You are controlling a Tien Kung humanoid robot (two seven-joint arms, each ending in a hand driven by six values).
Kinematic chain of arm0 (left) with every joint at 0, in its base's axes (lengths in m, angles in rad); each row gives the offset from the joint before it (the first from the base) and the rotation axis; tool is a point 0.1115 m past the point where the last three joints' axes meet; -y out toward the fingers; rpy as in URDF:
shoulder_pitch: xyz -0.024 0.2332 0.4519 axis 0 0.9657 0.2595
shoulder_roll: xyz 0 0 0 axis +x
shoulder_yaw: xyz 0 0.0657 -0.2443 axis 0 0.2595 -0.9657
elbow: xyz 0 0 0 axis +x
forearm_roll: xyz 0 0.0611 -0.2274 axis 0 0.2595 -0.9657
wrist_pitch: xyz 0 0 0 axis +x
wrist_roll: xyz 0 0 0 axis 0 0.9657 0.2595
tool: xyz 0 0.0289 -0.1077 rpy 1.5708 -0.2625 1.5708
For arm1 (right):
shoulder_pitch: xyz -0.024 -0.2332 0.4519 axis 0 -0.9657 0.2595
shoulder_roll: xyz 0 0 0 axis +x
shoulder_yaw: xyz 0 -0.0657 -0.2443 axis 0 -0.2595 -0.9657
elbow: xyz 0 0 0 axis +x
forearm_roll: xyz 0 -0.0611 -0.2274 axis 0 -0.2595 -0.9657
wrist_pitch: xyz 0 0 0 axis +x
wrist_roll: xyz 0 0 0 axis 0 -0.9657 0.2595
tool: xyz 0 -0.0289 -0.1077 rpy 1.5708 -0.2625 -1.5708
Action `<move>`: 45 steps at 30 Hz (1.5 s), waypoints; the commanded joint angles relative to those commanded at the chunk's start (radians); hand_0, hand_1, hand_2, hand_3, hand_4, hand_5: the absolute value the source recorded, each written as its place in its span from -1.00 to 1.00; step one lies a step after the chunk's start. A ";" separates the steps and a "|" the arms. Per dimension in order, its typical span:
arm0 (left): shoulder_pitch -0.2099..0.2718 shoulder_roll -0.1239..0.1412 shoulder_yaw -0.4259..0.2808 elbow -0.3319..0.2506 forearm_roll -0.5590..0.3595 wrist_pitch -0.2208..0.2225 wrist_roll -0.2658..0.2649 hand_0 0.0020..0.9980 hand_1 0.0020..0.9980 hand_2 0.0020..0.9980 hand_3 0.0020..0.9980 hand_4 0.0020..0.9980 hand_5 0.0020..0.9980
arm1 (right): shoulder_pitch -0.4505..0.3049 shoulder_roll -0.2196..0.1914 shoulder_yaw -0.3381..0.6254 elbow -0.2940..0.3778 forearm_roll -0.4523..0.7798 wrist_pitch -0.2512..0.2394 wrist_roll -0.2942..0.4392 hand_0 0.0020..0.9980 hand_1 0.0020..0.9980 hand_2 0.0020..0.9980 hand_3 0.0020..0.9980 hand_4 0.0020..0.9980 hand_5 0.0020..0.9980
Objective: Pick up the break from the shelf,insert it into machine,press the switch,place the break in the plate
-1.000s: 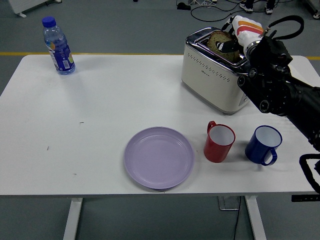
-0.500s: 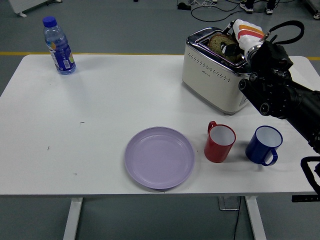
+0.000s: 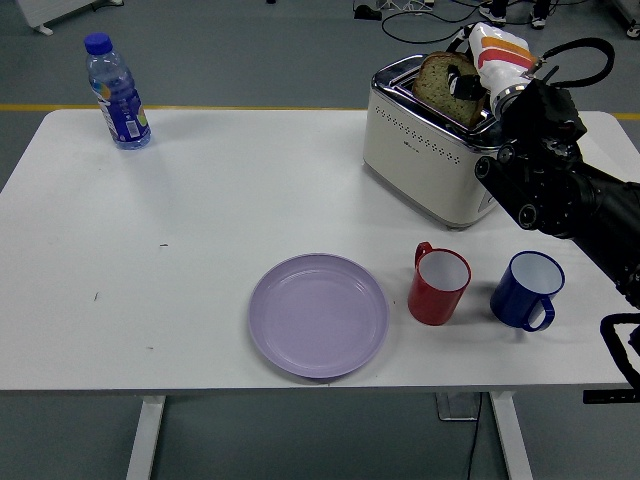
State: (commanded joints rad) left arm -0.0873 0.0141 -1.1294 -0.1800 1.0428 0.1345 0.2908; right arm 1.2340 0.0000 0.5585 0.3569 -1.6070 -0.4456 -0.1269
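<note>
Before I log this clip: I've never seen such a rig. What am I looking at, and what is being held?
A camera high on a humanoid robot looks down over a white table. The black arm entering from the right ends in a five-fingered right hand, which grips a bread slice sticking up out of the toaster. The left arm is out of view. Also on the table: a purple plate, a red cup, a blue cup and a water bottle.

Single head view, set high on robot's side, faced forward and down. Whole table (image 3: 200, 200) covered at moderate range; near edge seen along bottom, grey floor (image 3: 250, 50) beyond far edge at top. Right arm (image 3: 570, 190) entered from right edge. No second view supplied.
</note>
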 joint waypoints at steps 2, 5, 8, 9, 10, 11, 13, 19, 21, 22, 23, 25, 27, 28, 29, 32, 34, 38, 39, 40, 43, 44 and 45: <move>0.001 0.000 0.000 0.000 -0.002 0.000 0.000 0.26 0.17 0.24 0.43 0.07 0.96 | 0.001 0.000 0.008 0.008 -0.003 -0.014 0.003 -0.56 -0.33 -0.20 -0.01 -0.01 -1.00; 0.000 0.000 0.003 0.000 -0.005 0.000 0.000 0.26 0.17 0.24 0.43 0.07 0.96 | 0.000 0.000 0.021 0.029 -0.011 -0.030 0.007 -0.56 -0.33 -0.20 -0.01 -0.01 -1.00; 0.001 0.000 0.002 0.000 -0.009 0.000 0.000 0.26 0.17 0.24 0.43 0.07 0.96 | -0.005 0.000 0.046 0.077 -0.036 -0.047 0.007 -0.55 -0.41 -0.20 -0.01 -0.08 -1.00; 0.001 0.000 0.002 0.000 -0.010 0.000 -0.001 0.26 0.17 0.24 0.43 0.07 0.96 | -0.007 0.000 0.054 0.092 -0.042 -0.053 0.008 -0.55 -0.41 -0.20 -0.01 -0.08 -1.00; 0.001 0.000 0.002 0.000 -0.011 0.000 -0.001 0.26 0.17 0.24 0.43 0.07 0.96 | -0.010 0.000 0.065 0.120 -0.050 -0.060 0.009 -0.55 -0.41 -0.20 -0.01 -0.08 -1.00; 0.002 0.000 0.002 0.000 -0.012 0.000 -0.001 0.26 0.17 0.24 0.43 0.07 0.96 | -0.012 0.000 0.072 0.140 -0.056 -0.065 0.009 -0.55 -0.41 -0.20 -0.01 -0.08 -1.00; 0.003 -0.001 0.001 0.000 -0.012 0.000 0.000 0.26 0.17 0.24 0.43 0.07 0.97 | -0.015 0.000 0.087 0.172 -0.063 -0.074 0.010 -0.56 -0.42 -0.21 -0.02 -0.12 -1.00; 0.008 -0.002 -0.001 0.000 -0.014 0.000 0.001 0.26 0.17 0.24 0.43 0.07 0.97 | -0.020 -0.017 0.140 0.285 -0.096 -0.101 0.012 -0.54 -0.42 -0.21 -0.03 -0.13 -1.00; 0.009 -0.003 0.000 0.000 -0.016 0.000 0.001 0.26 0.17 0.24 0.43 0.07 0.97 | -0.020 -0.027 0.154 0.311 -0.105 -0.111 0.013 -0.54 -0.42 -0.21 -0.03 -0.13 -1.00; 0.009 -0.003 0.000 0.000 -0.017 0.000 0.001 0.26 0.17 0.24 0.43 0.07 0.97 | -0.021 -0.029 0.157 0.316 -0.107 -0.112 0.013 -0.54 -0.42 -0.21 -0.03 -0.13 -1.00; 0.010 -0.003 0.000 0.000 -0.017 -0.001 0.001 0.26 0.17 0.24 0.43 0.07 0.97 | -0.023 -0.042 0.173 0.347 -0.119 -0.121 0.013 -0.54 -0.42 -0.21 -0.03 -0.13 -1.00; 0.011 -0.002 0.001 0.000 -0.018 -0.002 0.002 0.26 0.17 0.24 0.43 0.07 0.97 | -0.028 -0.060 0.188 0.398 -0.126 -0.130 0.008 -0.55 -0.42 -0.22 -0.03 -0.13 -1.00; 0.011 -0.002 0.001 0.000 -0.018 -0.003 0.001 0.26 0.17 0.24 0.43 0.07 0.97 | -0.034 -0.079 0.191 0.448 -0.125 -0.130 -0.004 -0.55 -0.42 -0.22 -0.03 -0.13 -1.00; 0.011 -0.002 0.000 0.000 -0.017 -0.003 0.002 0.26 0.17 0.24 0.43 0.07 0.97 | -0.039 -0.089 0.189 0.474 -0.115 -0.127 -0.015 -0.55 -0.42 -0.22 -0.03 -0.13 -1.00; 0.011 -0.002 -0.001 0.000 -0.015 -0.003 0.002 0.26 0.17 0.24 0.43 0.07 0.97 | -0.044 -0.099 0.187 0.504 -0.106 -0.124 -0.026 -0.55 -0.42 -0.22 -0.03 -0.13 -1.00; 0.013 -0.002 -0.002 0.000 -0.017 -0.003 0.000 0.26 0.16 0.24 0.43 0.07 0.97 | -0.069 -0.137 0.164 0.606 -0.028 -0.110 -0.070 -0.55 -0.43 -0.22 -0.03 -0.13 -1.00; 0.013 -0.003 -0.002 0.000 -0.018 -0.003 -0.001 0.26 0.16 0.24 0.43 0.07 0.97 | -0.085 -0.160 0.146 0.679 0.039 -0.095 -0.095 -0.55 -0.43 -0.22 -0.03 -0.13 -1.00; 0.013 -0.004 -0.004 0.000 -0.016 -0.003 -0.002 0.26 0.17 0.24 0.43 0.06 0.96 | -0.116 -0.209 0.099 0.822 0.184 -0.050 -0.143 -0.56 -0.44 -0.23 -0.04 -0.13 -1.00; 0.014 -0.005 -0.005 0.000 -0.016 -0.004 -0.002 0.26 0.17 0.24 0.43 0.06 0.96 | -0.129 -0.225 0.081 0.866 0.229 -0.034 -0.154 -0.56 -0.44 -0.23 -0.04 -0.13 -1.00; 0.014 -0.005 -0.005 0.000 -0.016 -0.004 -0.002 0.26 0.17 0.24 0.43 0.06 0.96 | -0.133 -0.230 0.075 0.895 0.262 -0.029 -0.158 -0.56 -0.44 -0.23 -0.04 -0.13 -1.00; 0.014 -0.006 -0.005 0.000 -0.016 -0.004 -0.003 0.26 0.16 0.24 0.43 0.06 0.96 | -0.163 -0.262 0.028 0.987 0.388 0.000 -0.176 -0.57 -0.44 -0.23 -0.04 -0.12 -1.00; 0.014 -0.007 -0.005 0.000 -0.016 -0.004 -0.003 0.26 0.16 0.24 0.43 0.06 0.96 | -0.170 -0.269 0.013 1.010 0.434 0.006 -0.180 -0.57 -0.44 -0.23 -0.04 -0.12 -1.00; 0.014 -0.007 -0.006 0.000 -0.015 -0.004 -0.003 0.26 0.16 0.24 0.43 0.06 0.96 | -0.184 -0.282 -0.007 1.034 0.477 0.015 -0.185 -0.57 -0.44 -0.23 -0.04 -0.12 -1.00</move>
State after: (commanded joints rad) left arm -0.0733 0.0068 -1.1351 -0.1800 1.0277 0.1306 0.2880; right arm 1.0504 -0.2816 0.5511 1.3904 -1.1298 -0.4309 -0.3114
